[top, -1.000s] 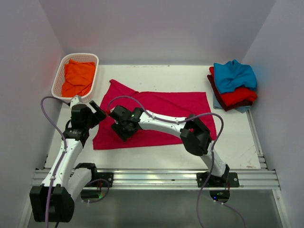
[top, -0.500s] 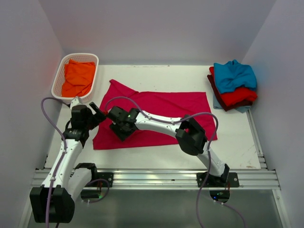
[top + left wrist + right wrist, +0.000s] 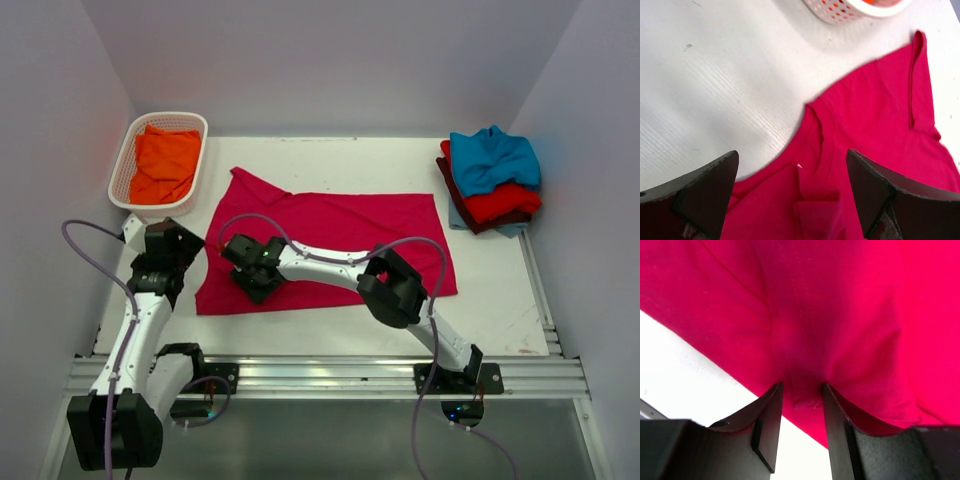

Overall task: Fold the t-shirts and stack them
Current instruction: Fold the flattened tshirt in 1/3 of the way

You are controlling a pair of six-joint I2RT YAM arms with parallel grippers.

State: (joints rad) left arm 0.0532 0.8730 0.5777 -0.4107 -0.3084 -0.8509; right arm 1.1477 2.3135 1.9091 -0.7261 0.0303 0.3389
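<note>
A crimson-pink t-shirt [image 3: 350, 235] lies spread flat in the middle of the table. Its small white neck label [image 3: 799, 165] shows in the left wrist view. My right gripper [image 3: 252, 282] reaches across to the shirt's near left part. Its jaws [image 3: 802, 412] are nearly closed, pinching a ridge of the crimson cloth [image 3: 840, 315] close to the hem. My left gripper [image 3: 185, 252] is wide open and empty, hovering over the shirt's left edge by the neck [image 3: 795, 200]. An orange t-shirt [image 3: 165, 160] lies in the basket. Teal-blue [image 3: 492, 155], red [image 3: 505, 203] and maroon shirts sit stacked at the far right.
A white lattice basket [image 3: 122, 165] stands at the far left corner, and its rim [image 3: 840, 12] shows in the left wrist view. The shirt stack sits near the right wall. A metal rail [image 3: 330, 372] runs along the near table edge.
My right gripper has lowered onto the shirt's near part and closed on a fold. My left arm has drawn back to the left, off the shirt's edge.
</note>
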